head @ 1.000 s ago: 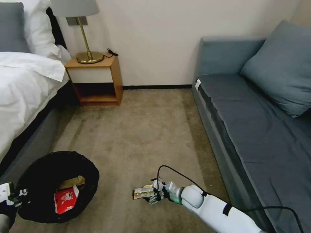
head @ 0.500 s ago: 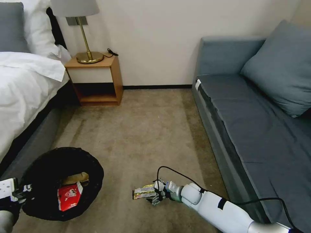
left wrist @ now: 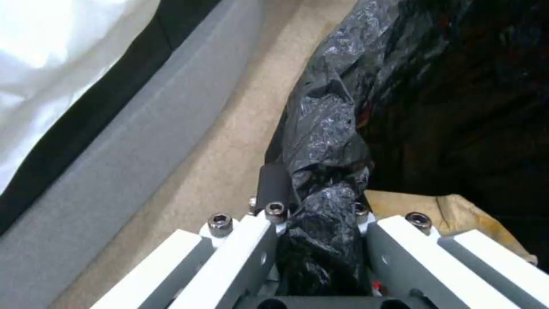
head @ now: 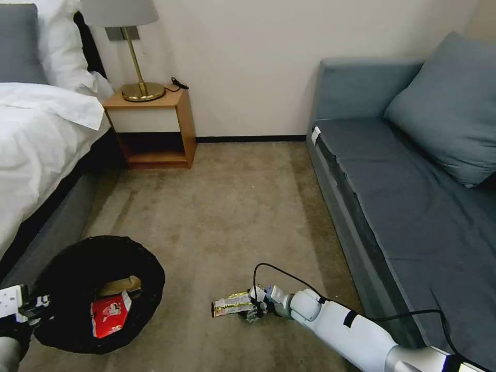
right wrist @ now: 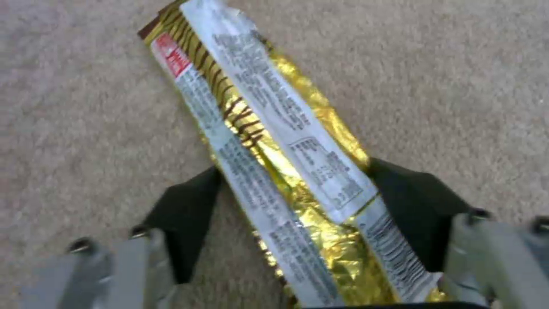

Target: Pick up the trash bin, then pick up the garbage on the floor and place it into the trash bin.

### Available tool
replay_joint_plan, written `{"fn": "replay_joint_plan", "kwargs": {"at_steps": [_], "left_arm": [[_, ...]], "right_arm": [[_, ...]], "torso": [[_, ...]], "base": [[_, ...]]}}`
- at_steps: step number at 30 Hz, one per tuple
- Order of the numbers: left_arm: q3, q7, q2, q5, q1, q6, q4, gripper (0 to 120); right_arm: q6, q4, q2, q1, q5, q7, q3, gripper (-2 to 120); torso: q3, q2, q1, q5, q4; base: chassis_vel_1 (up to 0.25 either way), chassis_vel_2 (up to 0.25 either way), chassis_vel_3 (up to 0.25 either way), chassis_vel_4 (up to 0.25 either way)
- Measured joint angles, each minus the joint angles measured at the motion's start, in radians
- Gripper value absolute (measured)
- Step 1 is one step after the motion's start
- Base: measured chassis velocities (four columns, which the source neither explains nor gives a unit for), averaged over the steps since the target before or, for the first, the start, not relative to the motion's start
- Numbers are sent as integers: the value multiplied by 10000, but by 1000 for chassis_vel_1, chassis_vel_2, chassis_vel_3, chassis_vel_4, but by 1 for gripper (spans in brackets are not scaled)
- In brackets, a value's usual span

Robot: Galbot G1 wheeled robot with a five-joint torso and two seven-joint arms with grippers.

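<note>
The trash bin (head: 62,268), lined with a crinkled black bag, hangs low at the left with my left gripper (head: 31,309) shut on its rim. In the left wrist view that gripper (left wrist: 317,201) pinches a bunched fold of the black bag (left wrist: 326,141). A red-white carton (head: 109,314) and a crumpled brown paper bag (head: 121,285) lie inside the bin. The gold-black snack wrapper (head: 231,305) lies on the carpet. My right gripper (head: 256,308) is down at its near end. In the right wrist view this gripper (right wrist: 297,184) is open, its fingers (right wrist: 183,214) straddling the wrapper (right wrist: 269,141).
A bed with white sheets (head: 36,139) and its grey base (left wrist: 143,141) stand close to the bin on the left. A grey sofa (head: 413,206) runs along the right. A wooden nightstand (head: 155,124) with a lamp stands at the back wall. Open carpet (head: 227,206) lies between them.
My right gripper has dropped lower to the carpet, over the wrapper's end. The bin has shifted slightly to the right and up in my left gripper.
</note>
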Motion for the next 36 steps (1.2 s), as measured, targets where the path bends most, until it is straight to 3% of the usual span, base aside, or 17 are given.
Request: {"fn": "replay_joint_plan", "kwargs": {"at_steps": [9,11,19,25,30,32,34,36], "left_arm": [[-14,4,-6,-5,5,-4,-3,3],[-19,7,-51,-16,21,-10,-73,3],[-97,12,-69,-64,101,-37,-89,3],[-136,12,-57,-134,174,-109,128,3],[-131,11,-28,-156,139,-145,306,3],[-120,11,-28,-171,68,-149,413,3],[-117,10,-30,-175,54,-148,426,3],[-49,5,-66,-177,25,-149,447,3]], "right_arm": [[96,286,-73,-164,-2,5,84,36],[193,357,-86,-204,-30,6,128,23],[261,738,-233,-418,28,93,391,0],[156,1777,-549,-861,928,391,1261,0],[-233,3353,-847,-1306,2230,849,2066,0],[-613,4682,-971,-1528,3247,1389,2495,0],[-670,4910,-999,-1540,3390,1481,2523,0],[-888,5978,-1094,-1524,3967,1866,2540,0]], "torso": [[0,0,0,1,0],[0,0,0,1,0],[0,-1,0,2,0],[0,0,0,1,1],[0,0,0,1,-1],[0,0,0,1,0],[0,0,0,1,-1],[-1,0,-1,1,0]], "base": [[0,0,0,0],[0,0,0,0],[0,0,0,0],[0,0,0,0],[0,0,0,0],[0,0,0,0],[0,0,0,0],[0,0,0,0]]}}
